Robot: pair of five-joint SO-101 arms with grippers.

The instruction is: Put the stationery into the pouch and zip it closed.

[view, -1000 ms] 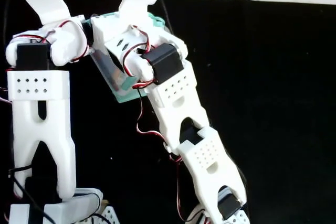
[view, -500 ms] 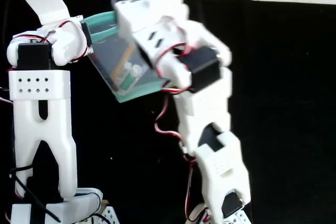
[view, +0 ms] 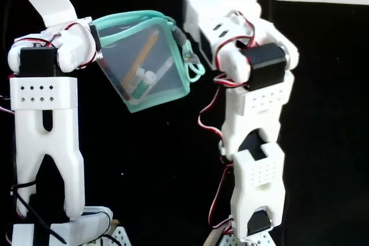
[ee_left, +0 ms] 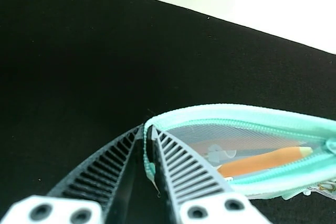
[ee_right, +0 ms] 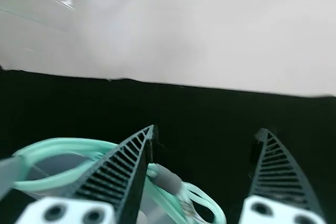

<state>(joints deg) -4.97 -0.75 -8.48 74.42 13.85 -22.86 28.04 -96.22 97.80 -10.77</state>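
Observation:
A teal mesh pouch (view: 154, 73) hangs above the black table, tilted. My left gripper (ee_left: 148, 139) is shut on its corner (view: 98, 41). Through the mesh I see an orange pencil (view: 142, 55), a green pen (view: 136, 89) and a small white piece (view: 150, 76). The pencil (ee_left: 262, 159) also shows in the left wrist view, under the teal zip band (ee_left: 236, 113). My right gripper (ee_right: 206, 130) is open, just beyond the pouch's other end, touching nothing. The grey zip pull (ee_right: 167, 180) and a teal loop (ee_right: 206, 204) lie close to one finger. I cannot tell how far the zip is drawn.
Black cloth (view: 323, 113) covers the table, with a white wall (ee_right: 210, 40) behind it. The right arm (view: 256, 102) stands right of the pouch with red wires (view: 209, 120) hanging beside it. The left arm's column (view: 43, 131) stands at the left edge.
The right arm has swung to the right, off the pouch, which it covered a second ago. The pouch now hangs in plain sight. The left arm has kept still.

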